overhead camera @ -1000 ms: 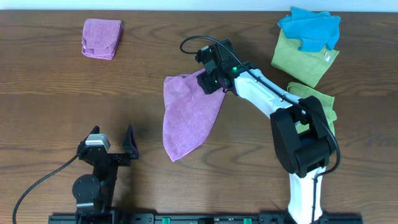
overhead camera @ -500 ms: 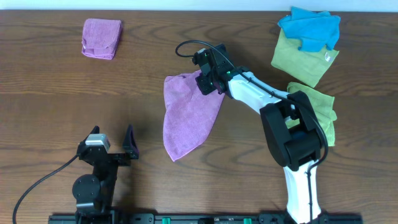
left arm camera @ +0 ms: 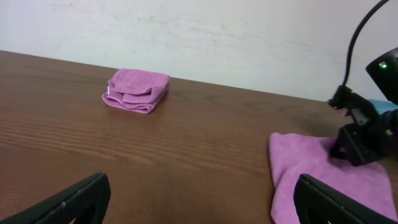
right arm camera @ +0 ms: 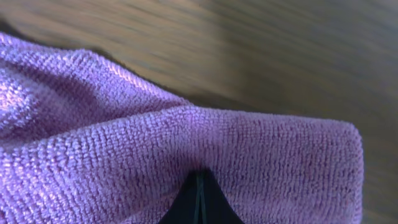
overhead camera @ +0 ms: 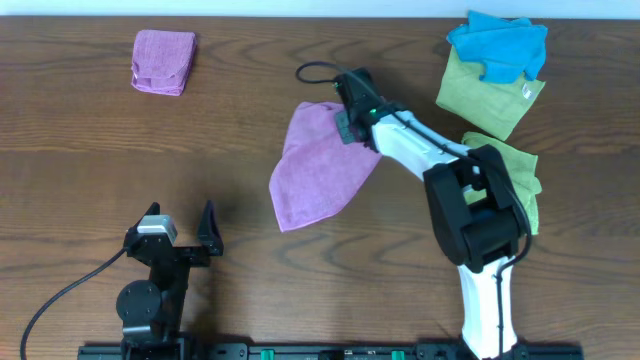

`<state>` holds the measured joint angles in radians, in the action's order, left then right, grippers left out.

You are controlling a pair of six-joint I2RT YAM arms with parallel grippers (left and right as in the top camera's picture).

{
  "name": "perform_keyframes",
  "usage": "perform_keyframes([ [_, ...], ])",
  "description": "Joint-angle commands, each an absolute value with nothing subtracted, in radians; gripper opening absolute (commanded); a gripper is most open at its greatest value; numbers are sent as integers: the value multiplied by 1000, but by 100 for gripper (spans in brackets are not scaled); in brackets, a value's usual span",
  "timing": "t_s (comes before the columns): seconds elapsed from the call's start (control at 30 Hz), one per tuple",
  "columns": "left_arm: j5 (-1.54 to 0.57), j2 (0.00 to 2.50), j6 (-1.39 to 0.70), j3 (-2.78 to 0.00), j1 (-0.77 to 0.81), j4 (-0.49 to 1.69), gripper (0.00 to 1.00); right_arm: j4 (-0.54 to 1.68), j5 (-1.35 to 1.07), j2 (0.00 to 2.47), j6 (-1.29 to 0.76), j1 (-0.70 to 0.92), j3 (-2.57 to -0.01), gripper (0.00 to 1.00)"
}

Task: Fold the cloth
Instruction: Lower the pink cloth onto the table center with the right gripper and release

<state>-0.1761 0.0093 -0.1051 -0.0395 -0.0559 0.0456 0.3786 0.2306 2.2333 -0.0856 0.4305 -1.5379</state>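
Note:
The purple-magenta cloth [overhead camera: 320, 170] lies in the middle of the table as a pointed, partly doubled shape, its tip toward the front left. My right gripper [overhead camera: 345, 125] is shut on the cloth's far right corner. In the right wrist view the closed fingertips [right arm camera: 199, 196] pinch a fold of the cloth [right arm camera: 124, 155], which fills about the lower half of the frame. The cloth also shows at the right of the left wrist view [left arm camera: 323, 168]. My left gripper [overhead camera: 180, 235] is open and empty near the table's front left, away from the cloth; its fingertips frame the left wrist view [left arm camera: 199, 199].
A small folded purple pad [overhead camera: 164, 61] lies at the far left, also in the left wrist view [left arm camera: 137, 91]. A blue cloth [overhead camera: 500, 45] sits on a yellow-green cloth [overhead camera: 490, 95] at the far right. Another yellow-green cloth [overhead camera: 520, 170] lies beside the right arm.
My right gripper has pulled the held corner to the right and a little away. The cloth has slid right with it and its tip sits farther from the front. The left arm has not moved.

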Motion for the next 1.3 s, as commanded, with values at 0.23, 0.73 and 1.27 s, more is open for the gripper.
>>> perform_keyframes([
  [0.23, -173, 6, -109, -5, -52, 60, 95, 596, 236, 2278, -164, 413, -1514, 2],
  [0.73, -173, 6, -109, -5, -52, 60, 95, 746, 228, 2106, -163, 442, -1634, 1],
  [1.27, -176, 6, -109, -5, -52, 59, 95, 764, 71, 1832, -144, 441, -1636, 99],
])
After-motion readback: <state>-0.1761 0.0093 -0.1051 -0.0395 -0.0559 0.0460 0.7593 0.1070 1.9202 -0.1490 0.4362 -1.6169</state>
